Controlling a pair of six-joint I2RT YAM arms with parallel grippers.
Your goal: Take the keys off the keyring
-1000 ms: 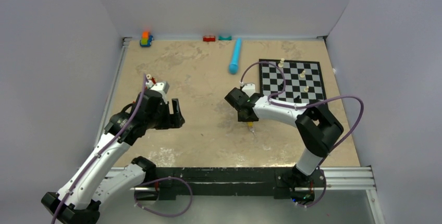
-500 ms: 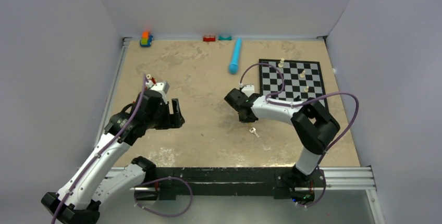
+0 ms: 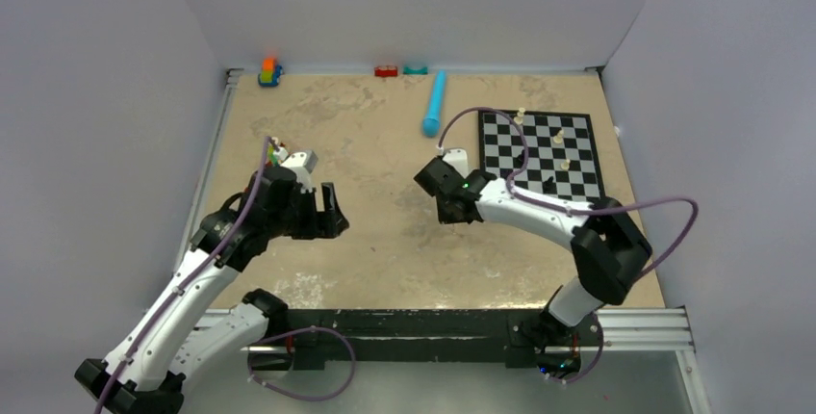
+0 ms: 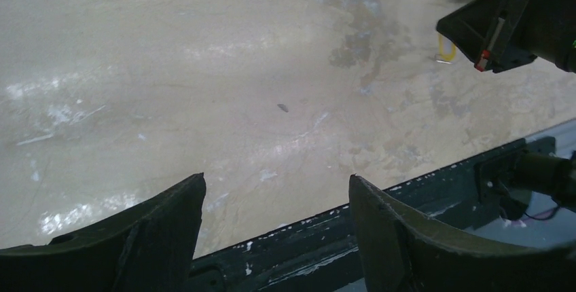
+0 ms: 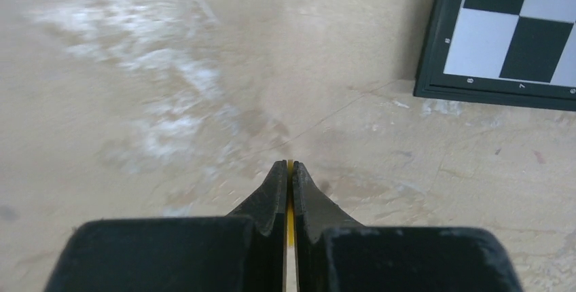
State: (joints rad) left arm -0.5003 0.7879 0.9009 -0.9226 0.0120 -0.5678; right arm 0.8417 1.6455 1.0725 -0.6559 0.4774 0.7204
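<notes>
My right gripper (image 3: pixel 452 210) hangs low over the tan table, left of the chessboard. In the right wrist view its jaws (image 5: pixel 290 165) are pressed together, and a thin yellow strip of the keyring shows between them. From the left wrist view, a small yellow loop of the key (image 4: pixel 445 47) sits at that gripper's tip. That loop is the keyring. My left gripper (image 3: pixel 332 214) hovers at mid-left, open (image 4: pixel 277 180) with only bare table between its fingers.
A chessboard (image 3: pixel 577 125) with a few pieces lies at the right rear. A light-blue cylinder (image 3: pixel 434 104) lies near the back, with toy blocks (image 3: pixel 270 71) and small red (image 3: pixel 386 71) and teal (image 3: pixel 416 69) pieces along the back wall. A black rail (image 4: pixel 407 197) edges the near side.
The right jaws have shut. The key that lay on the table just in front of the right gripper no longer shows there. The right elbow swung right; the left arm barely moved.
</notes>
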